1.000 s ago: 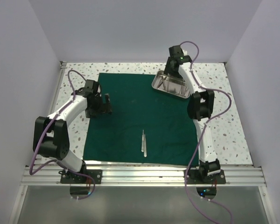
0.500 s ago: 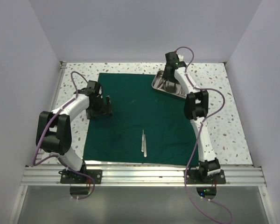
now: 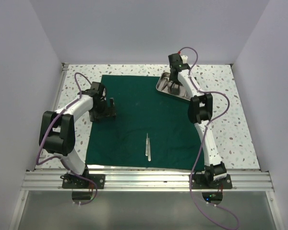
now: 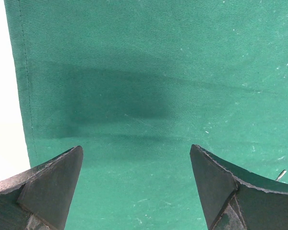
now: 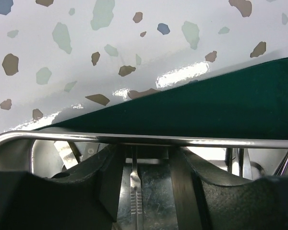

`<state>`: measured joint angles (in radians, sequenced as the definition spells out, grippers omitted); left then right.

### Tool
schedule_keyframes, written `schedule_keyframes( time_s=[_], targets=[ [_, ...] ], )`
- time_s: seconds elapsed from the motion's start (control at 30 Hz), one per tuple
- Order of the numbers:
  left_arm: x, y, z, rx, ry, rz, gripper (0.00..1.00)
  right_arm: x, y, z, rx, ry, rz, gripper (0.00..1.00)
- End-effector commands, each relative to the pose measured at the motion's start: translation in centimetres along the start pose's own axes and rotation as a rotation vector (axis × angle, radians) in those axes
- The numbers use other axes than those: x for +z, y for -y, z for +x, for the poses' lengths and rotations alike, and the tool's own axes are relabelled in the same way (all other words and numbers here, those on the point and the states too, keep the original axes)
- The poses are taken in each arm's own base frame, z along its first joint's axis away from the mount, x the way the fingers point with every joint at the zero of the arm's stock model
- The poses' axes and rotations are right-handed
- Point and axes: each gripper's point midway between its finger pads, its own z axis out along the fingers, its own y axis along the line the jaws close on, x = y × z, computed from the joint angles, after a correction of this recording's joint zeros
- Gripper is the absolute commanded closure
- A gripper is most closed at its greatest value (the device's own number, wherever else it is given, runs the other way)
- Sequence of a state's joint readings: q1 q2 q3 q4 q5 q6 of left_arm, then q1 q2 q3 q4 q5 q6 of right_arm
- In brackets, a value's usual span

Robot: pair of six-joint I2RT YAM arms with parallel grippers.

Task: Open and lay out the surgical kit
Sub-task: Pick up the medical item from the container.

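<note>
Your speckled bench (image 3: pixel 230 134) carries the green cloth (image 3: pixel 144 110), spread flat and open across its middle, with its near edge along the rail where both arms are bolted.

Your right arm (image 3: pixel 206 139) reaches to the far right corner of the cloth. The shiny steel tray (image 3: pixel 159 87) sits there, mostly on the cloth. Your left arm (image 3: pixel 72 112) bends in over the cloth's left edge.

The left pincer (image 4: pixel 137 187) hangs above bare green cloth with its jaws spread wide and nothing between them.

The right pincer (image 5: pixel 146 187) is down inside the tray, just behind its rim, with its jaws partway apart. A slim ribbed instrument (image 5: pixel 136 191) lies between them, close to one finger. You can see a gap on the other side, so it is not clamped.

More slim steel pieces lie at the tray's right end; what they are cannot be told.

Two slim instruments lie side by side on the near half of the cloth. They are well apart from both pincers and the tray, and point away from you.
</note>
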<state>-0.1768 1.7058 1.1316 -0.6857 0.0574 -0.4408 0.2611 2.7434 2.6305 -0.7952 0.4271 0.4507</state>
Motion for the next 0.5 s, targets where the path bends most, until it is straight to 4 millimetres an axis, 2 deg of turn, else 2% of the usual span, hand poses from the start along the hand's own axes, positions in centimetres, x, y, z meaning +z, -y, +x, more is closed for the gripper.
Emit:
schedule_keyframes(
  time_s=[0.0,0.1,0.13,0.23,0.27,0.4,0.47],
  targets=[
    [-0.3,0.1,-0.9,0.016,0.02,0.01,0.03,0.7,1.0,2.3,-0.103,-0.049,0.063,0.56],
    [-0.2,0.0,-0.9,0.014,0.018,0.011,0.03,0.5,1.3,2.6,-0.092,-0.062,0.076,0.6],
    [-0.2,0.0,-0.9,0.014,0.019,0.013,0.03,0.5,1.4,2.9,-0.09,-0.077,0.073,0.64],
    [-0.2,0.0,-1.0,0.011,0.021,0.013,0.03,0.6,1.0,4.3,-0.085,-0.127,0.05,0.69],
    [-0.1,0.0,-1.0,0.013,0.02,0.015,0.03,0.5,1.2,4.8,-0.088,-0.149,0.054,0.75],
    [-0.3,0.0,-1.2,0.012,0.029,0.014,0.03,0.7,1.1,6.5,-0.082,-0.203,0.048,0.81],
    [-0.4,-0.1,-1.1,0.012,0.029,0.009,0.03,0.7,1.3,6.9,-0.08,-0.221,0.052,0.89]
  ],
)
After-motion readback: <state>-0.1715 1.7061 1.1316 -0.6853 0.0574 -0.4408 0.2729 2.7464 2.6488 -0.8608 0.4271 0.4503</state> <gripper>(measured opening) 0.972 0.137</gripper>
